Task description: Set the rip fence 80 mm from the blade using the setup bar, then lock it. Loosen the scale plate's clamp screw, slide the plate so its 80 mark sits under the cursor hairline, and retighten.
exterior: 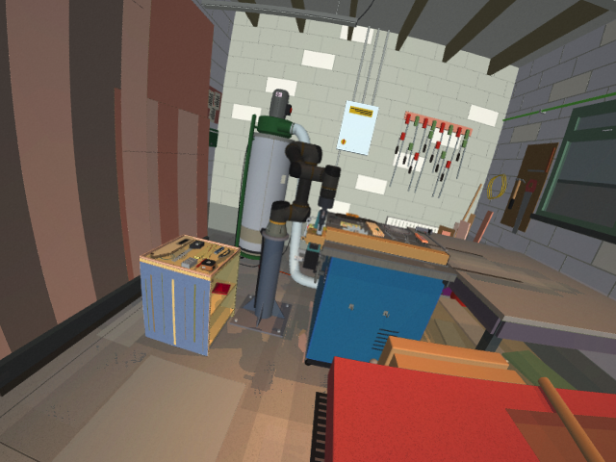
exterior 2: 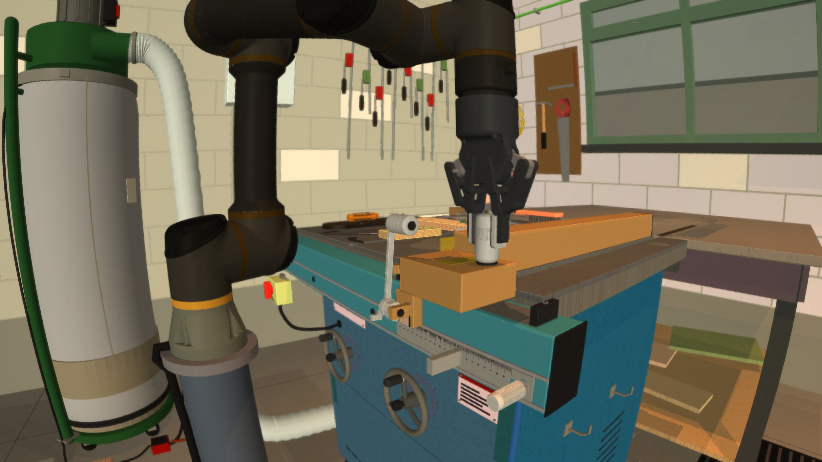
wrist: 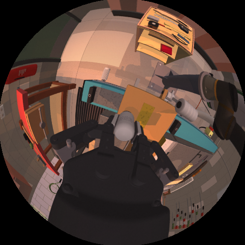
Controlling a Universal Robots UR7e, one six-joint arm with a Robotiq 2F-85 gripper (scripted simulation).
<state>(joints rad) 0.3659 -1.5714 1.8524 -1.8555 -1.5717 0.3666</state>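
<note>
On the blue table saw [exterior: 378, 293], the orange rip fence [exterior 2: 552, 233] lies across the top, its head block [exterior 2: 457, 280] at the front rail. My gripper [exterior 2: 487, 241] stands straight above the head block, clamped on the fence's upright grey knob [exterior 2: 486, 238] [wrist: 124, 125]. The lock lever [exterior 2: 392, 258] with its grey roller handle [wrist: 187, 110] stands raised at the head's left side. The scale plate [exterior 2: 460, 359] with tick marks runs along the teal front rail below. A knurled screw knob [exterior 2: 507, 395] sticks out under the rail. I cannot make out the blade or the setup bar.
A blue and yellow tool cart [exterior: 186, 288] stands on the floor left of my arm's pedestal. A dust collector [exterior 2: 80, 230] with a white hose stands behind. An outfeed table [exterior: 537, 288] adjoins the saw on the right. A red machine [exterior: 467, 417] fills the foreground.
</note>
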